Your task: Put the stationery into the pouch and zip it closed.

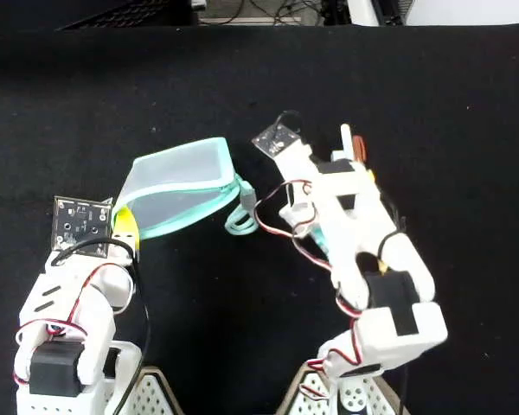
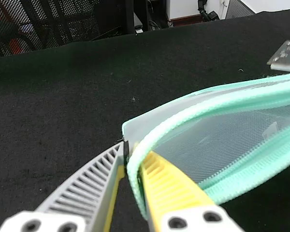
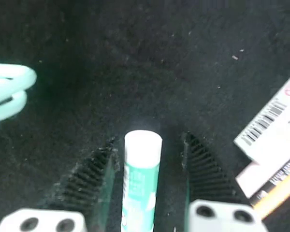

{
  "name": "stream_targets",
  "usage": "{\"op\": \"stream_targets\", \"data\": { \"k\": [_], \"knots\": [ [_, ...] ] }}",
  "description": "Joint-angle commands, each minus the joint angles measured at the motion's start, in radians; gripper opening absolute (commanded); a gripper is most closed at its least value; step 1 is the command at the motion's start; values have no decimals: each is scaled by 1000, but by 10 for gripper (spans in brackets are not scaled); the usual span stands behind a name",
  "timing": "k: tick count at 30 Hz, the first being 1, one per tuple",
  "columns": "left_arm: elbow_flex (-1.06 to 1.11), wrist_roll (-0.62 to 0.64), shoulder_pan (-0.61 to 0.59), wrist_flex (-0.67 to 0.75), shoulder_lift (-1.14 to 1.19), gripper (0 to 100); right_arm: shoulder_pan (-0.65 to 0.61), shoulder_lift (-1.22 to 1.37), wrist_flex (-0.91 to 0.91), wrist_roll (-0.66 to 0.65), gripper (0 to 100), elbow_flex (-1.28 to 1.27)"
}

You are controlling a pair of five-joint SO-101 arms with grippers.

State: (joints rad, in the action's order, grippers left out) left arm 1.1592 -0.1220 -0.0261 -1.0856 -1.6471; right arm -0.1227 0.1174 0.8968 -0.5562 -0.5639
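The tube (image 3: pixel 142 164), white-capped with a green body, is seen between the fingers of the right end effector (image 3: pixel 150 140). These are held apart with a gap on either side, so the tube is straddled rather than gripped. The mint mesh pouch (image 1: pixel 180 186) is found left of centre on the black desk (image 1: pixel 432 86), well left of the tube. Its near left corner is clamped in the left end effector (image 2: pixel 130 154) between a grey finger and a yellow one. Its mouth is judged to be open, since the two zip edges are seen parted. A loop (image 1: pixel 240 216) at its right end lies nearest the right arm. A barcoded card (image 3: pixel 273 140) and a pencil (image 3: pixel 275 195) lie on the desk close beside the tube. Several failures can be foreseen. If the fingers are closed off-centre, the round tube could be rolled or squeezed out of them. The card could be nudged or caught along with it, being so near. On the way over, the loop could be snagged. If the tube is pushed against a zip edge instead of through the mouth, the pouch could be pulled from the left grip or its mouth folded shut.
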Motion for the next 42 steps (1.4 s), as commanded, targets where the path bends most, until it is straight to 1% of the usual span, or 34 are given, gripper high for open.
{"op": "stream_targets", "data": {
  "k": [1,3,4,5,7,8,9,11,13,16,21,25,27,29,32,34,36,38,42],
  "knots": [
    [-1,-5,5,18,2,29,-12,39,11,11,194,62],
    [-1,-5,5,18,2,29,-12,67,38,11,189,90],
    [-1,-5,5,18,2,29,-12,74,44,11,168,99],
    [-1,-5,5,18,2,29,-11,77,46,11,131,102],
    [-1,-5,5,18,2,29,-8,76,41,11,18,104],
    [-1,-5,5,18,2,29,-6,74,41,11,11,105],
    [-1,-5,5,18,2,29,-6,68,40,11,28,102],
    [-1,-5,5,17,2,29,-5,41,46,14,11,96],
    [-1,-5,5,17,2,29,-5,-13,49,51,11,70],
    [-1,-5,5,17,2,29,-5,-176,54,61,11,-5],
    [-1,-5,5,17,2,29,-5,-608,54,68,11,-162],
    [-1,-5,5,17,6,29,-21,-954,137,81,11,-153],
    [-1,-5,5,17,8,29,-63,-1107,180,129,11,-85],
    [-1,-5,5,17,8,29,-137,-1231,187,193,11,-19],
    [1,-5,5,17,8,29,-321,-1356,161,282,11,47],
    [1,-5,5,15,8,29,-442,-1405,114,310,11,47],
    [10,-5,5,17,0,29,-526,-1428,55,305,12,18],
    [10,-5,5,17,0,29,-574,-1435,-26,305,12,-38],
    [10,-5,5,17,0,29,-615,-1435,-216,304,12,-200]
  ]
}}
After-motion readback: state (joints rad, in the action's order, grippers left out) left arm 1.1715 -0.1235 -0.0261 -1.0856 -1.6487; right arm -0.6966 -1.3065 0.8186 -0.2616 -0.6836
